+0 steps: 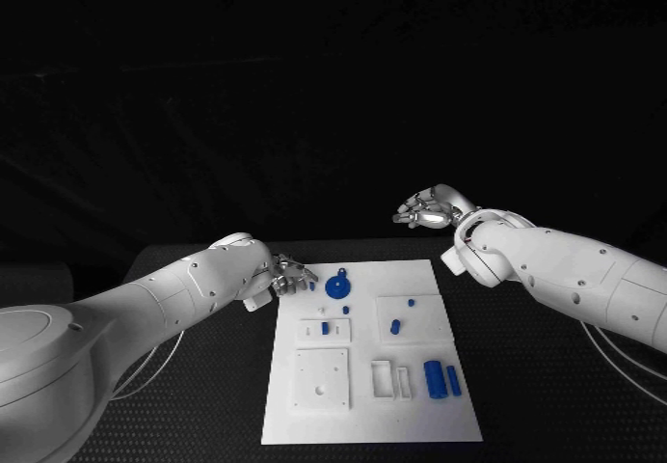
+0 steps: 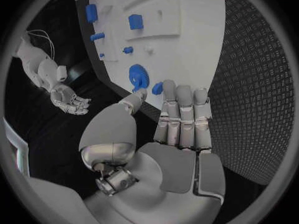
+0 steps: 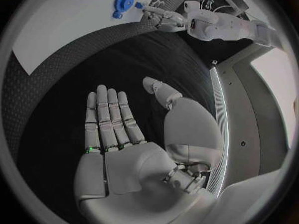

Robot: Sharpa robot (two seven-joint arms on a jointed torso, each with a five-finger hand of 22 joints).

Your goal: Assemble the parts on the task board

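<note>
White smooth-shelled arms (image 1: 167, 294), silver segmented fingers (image 2: 184, 117), thin pale cables.

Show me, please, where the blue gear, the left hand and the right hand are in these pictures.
blue gear (image 1: 338, 286): head view, on the gear's disc.
left hand (image 1: 289, 275): head view, middle of the hand, beside the board's far corner.
right hand (image 1: 430, 207): head view, middle of the raised hand.

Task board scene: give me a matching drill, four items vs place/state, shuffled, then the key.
Column 1:
1. left hand
2. right hand
3. blue gear
4. two blue cylinders

Column 2:
A. lying side by side on the board's near right part
B. raised beyond the board's far right corner, open, holding nothing
C. at the board's far left corner, fingers close to the gear
D. on the far end of the task board, left of its middle

Pairs: 1-C, 2-B, 3-D, 4-A
</note>
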